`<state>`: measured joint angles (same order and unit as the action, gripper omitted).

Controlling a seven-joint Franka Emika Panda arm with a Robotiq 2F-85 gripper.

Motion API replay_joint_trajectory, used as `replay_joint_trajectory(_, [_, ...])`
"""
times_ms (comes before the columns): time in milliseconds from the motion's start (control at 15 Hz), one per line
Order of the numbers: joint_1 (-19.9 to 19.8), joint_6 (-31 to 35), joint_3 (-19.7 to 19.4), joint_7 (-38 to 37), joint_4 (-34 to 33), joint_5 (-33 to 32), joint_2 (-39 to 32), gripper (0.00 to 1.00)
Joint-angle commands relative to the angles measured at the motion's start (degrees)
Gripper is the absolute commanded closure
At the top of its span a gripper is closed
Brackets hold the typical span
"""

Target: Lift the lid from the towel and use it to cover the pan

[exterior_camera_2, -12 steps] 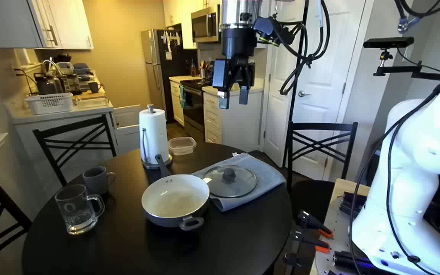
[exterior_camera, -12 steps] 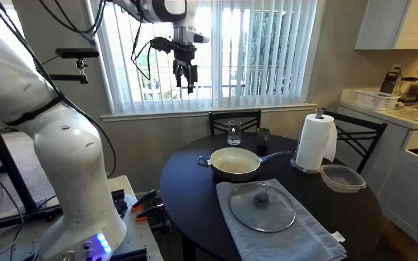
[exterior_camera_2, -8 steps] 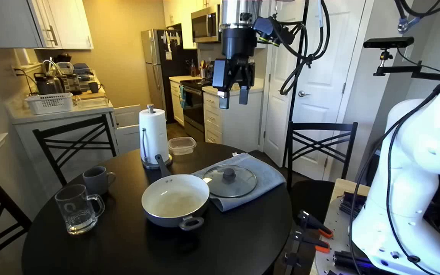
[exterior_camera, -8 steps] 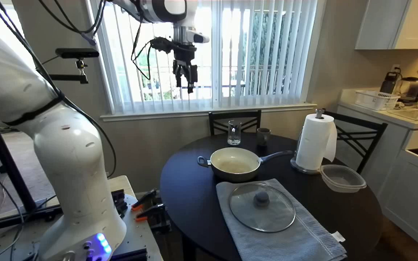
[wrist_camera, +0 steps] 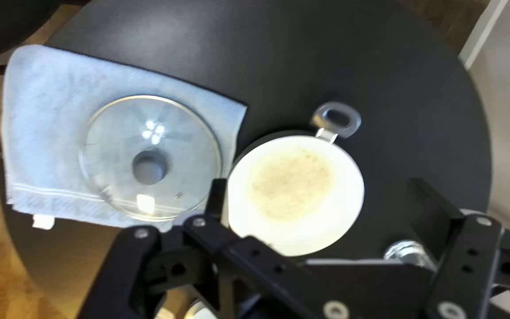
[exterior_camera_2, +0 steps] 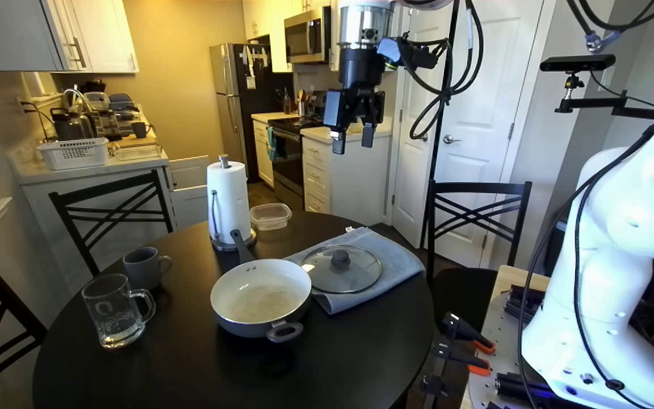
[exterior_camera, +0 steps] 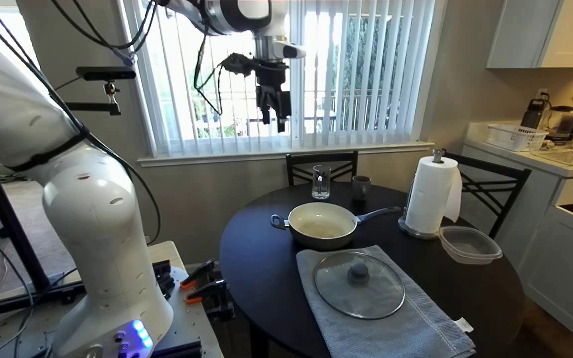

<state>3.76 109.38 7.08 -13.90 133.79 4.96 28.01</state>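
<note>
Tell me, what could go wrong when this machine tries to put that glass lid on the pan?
The pincer may slip on the small round knob, dropping the glass lid. That lid looks about as wide as the pan, so if set down off-centre it could tilt. And the pan's long handle points toward the paper roll, so a bump might knock it over.

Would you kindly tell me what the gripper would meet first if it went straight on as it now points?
The gripper points downward, so probably the dark tabletop close to the loop handle of the pan; depth is hard to judge, though, so the handle or pan might come first.
</note>
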Motion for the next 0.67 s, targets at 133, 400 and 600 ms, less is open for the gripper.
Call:
replay_joint_trajectory(133, [-7.82, 21.10, -5.70, 2.04, 8.76, -8.17, -7.18, 0.00])
replay_joint_trajectory(400, [-10.21, 33.89, -7.28, 0.63, 12.10, -11.34, -19.46, 0.00])
replay_joint_trajectory(600, [-9.76, 39.66, -7.97, -0.16, 11.27, -12.14, -28.70, 0.00])
